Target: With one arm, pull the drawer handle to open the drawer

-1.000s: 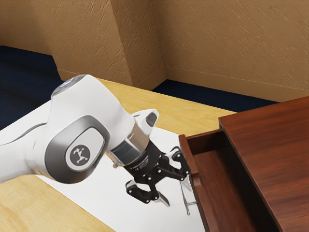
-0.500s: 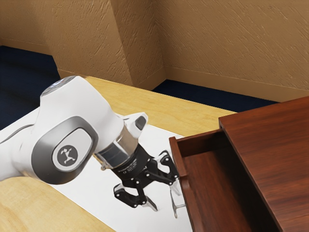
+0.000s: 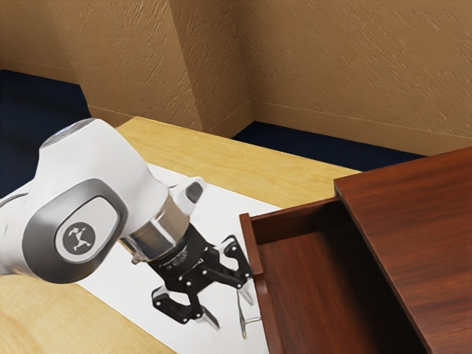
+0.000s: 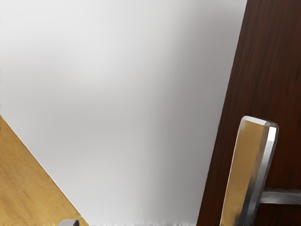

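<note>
White emblem (image 3: pixel 77 237) on the arm (image 3: pixel 110 169)

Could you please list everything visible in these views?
cabinet: 1, dark red-brown wood, exterior view's right
drawer: 1, same wood, pulled out toward the gripper
handle: 1, silver, on the drawer front
mat: 1, white, on the table
table: 1, light wood, under the mat
walls: several, tan, behind the table
floor: 1, dark blue, beyond the table
arm: 1, white and grey, from exterior view's left
gripper: 1, black, open, beside the handle

Bare simulated room: tan walls (image 3: pixel 332 59), blue floor (image 3: pixel 37 110), wooden table (image 3: pixel 243 166).
</note>
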You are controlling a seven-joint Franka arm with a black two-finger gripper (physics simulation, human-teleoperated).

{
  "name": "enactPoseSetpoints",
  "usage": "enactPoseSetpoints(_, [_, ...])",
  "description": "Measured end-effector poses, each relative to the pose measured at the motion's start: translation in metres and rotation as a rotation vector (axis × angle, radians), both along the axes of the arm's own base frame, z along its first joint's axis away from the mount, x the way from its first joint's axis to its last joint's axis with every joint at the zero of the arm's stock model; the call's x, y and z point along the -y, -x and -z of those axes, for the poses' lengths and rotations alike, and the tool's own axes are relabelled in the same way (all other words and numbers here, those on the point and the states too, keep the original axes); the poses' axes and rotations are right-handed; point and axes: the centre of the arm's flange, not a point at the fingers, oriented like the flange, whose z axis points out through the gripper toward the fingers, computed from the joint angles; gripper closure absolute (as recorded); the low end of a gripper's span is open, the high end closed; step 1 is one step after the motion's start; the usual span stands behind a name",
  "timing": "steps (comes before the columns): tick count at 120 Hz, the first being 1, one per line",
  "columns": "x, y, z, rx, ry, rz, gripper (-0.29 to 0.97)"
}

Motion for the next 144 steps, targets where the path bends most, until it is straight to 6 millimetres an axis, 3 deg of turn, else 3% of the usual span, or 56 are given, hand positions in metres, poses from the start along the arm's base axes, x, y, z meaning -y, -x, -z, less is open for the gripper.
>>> enactPoseSetpoints(38, [-0.012, 0.009, -0.004, -0.043, 0.008, 0.002, 0.32])
enactPoseSetpoints(89, [-0.014, 0.011, -0.006, -0.052, 0.005, 0.028, 0.20])
enactPoseSetpoints(114, [-0.021, 0.016, -0.021, -0.021, 0.000, 0.031, 0.18])
enactPoseSetpoints(122, [-0.033, 0.012, -0.043, 0.005, 0.006, 0.040, 0.18])
enactPoseSetpoints(127, [-0.050, 0.000, -0.076, 0.036, 0.009, 0.045, 0.15])
enactPoseSetpoints(135, [-0.083, -0.035, -0.132, 0.074, -0.008, 0.059, 0.12])
enactPoseSetpoints(144, [-0.123, -0.074, -0.160, 0.073, -0.072, 0.060, 0.09])
